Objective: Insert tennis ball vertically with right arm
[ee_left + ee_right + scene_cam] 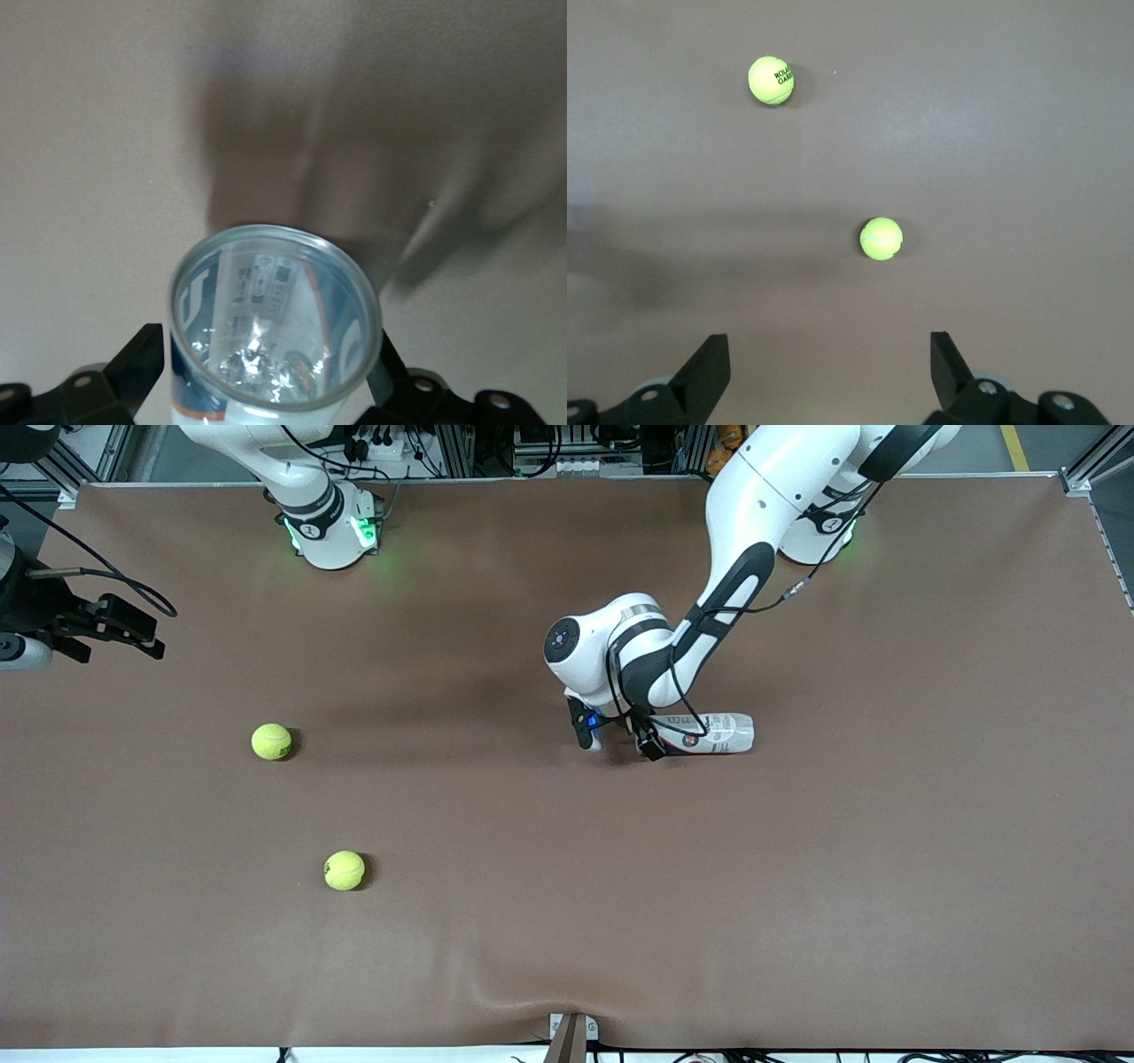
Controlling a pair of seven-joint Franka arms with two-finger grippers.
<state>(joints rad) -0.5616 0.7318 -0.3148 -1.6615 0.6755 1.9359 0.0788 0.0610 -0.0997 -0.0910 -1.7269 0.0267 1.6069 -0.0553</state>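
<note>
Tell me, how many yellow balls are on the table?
2, both toward the right arm's end of the table: one tennis ball farther from the front camera, the other tennis ball nearer to it. None looks hidden.

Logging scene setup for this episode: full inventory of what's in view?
balls: 2, yellow-green, on the table toward the right arm's end; one farther from the front camera, one nearer to it.
tube: 1, clear with white and blue label, lying on its side mid-table, open mouth between the left gripper's fingers.
table: 1, brown cover, under everything.
left gripper: 1, black, low at the tube's mouth, fingers open on either side of the tube, not closed on it.
right gripper: 1, black, fingers open, up over the right arm's end of the table, holding nothing, waiting.
</note>
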